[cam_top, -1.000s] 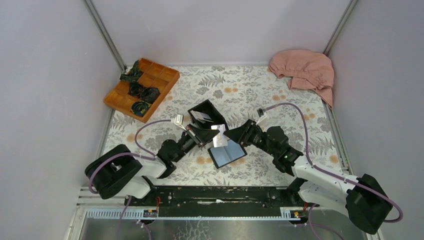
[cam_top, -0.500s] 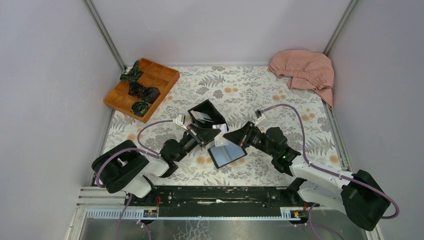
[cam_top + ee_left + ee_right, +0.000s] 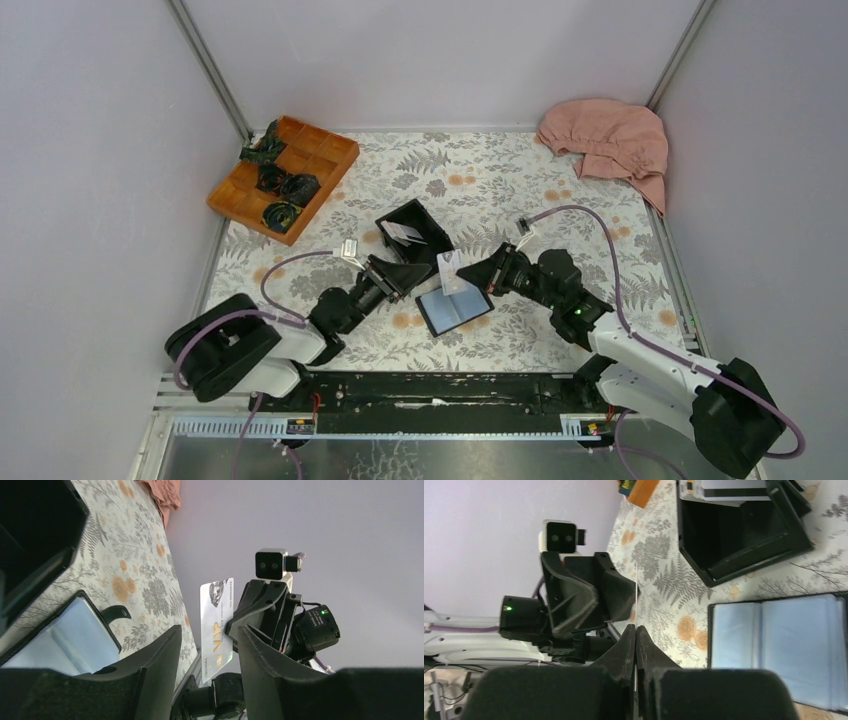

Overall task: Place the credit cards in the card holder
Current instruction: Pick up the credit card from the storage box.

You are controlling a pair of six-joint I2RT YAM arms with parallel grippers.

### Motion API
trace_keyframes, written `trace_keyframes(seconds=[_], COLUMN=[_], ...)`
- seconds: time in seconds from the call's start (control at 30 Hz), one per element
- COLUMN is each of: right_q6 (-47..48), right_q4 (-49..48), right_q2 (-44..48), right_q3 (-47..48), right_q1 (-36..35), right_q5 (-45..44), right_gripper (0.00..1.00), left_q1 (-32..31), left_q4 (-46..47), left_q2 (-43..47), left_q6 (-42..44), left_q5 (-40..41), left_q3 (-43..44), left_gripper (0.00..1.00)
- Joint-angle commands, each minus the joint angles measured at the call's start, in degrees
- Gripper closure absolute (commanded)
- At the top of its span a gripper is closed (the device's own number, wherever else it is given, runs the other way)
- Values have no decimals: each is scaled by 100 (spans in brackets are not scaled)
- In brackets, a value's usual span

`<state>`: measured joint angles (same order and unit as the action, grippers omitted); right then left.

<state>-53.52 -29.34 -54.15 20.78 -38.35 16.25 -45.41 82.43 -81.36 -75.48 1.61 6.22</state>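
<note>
Right gripper [image 3: 468, 278] is pinching one credit card [image 3: 450, 268] between pressed-together fingers [image 3: 624, 645], holding it upright by one edge (its printed face, reading "VIP", is facing the left wrist camera). The card is hanging over the far edge of the card holder [image 3: 458, 308], which is lying open on the floral table [image 3: 500, 190] with its blue-grey pockets facing up. Left gripper [image 3: 408, 270] is hovering just beside the holder's far left corner, its fingers [image 3: 150, 655] standing spread and holding nothing. Further credit cards [image 3: 402, 233] are lying inside the black box [image 3: 432, 232], which is sitting near the holder, on its far side.
</note>
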Motion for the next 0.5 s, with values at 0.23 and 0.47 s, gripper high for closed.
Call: trace_keyframes(seconds=[0.23, 0.47], right_q6=[1420, 1789], right_q4=[1919, 1868], right_q2=[-376, -1068], right_q3=[807, 717], right_q1=[119, 142], right_q5=[250, 598], right_gripper=[100, 100], left_q1=[-249, -747], left_q4=[-3600, -4942], left_q2=[1904, 1937], left_q6=[895, 1040], left_q5=[1127, 1553], left_q3=[1, 236], left_gripper=[50, 63])
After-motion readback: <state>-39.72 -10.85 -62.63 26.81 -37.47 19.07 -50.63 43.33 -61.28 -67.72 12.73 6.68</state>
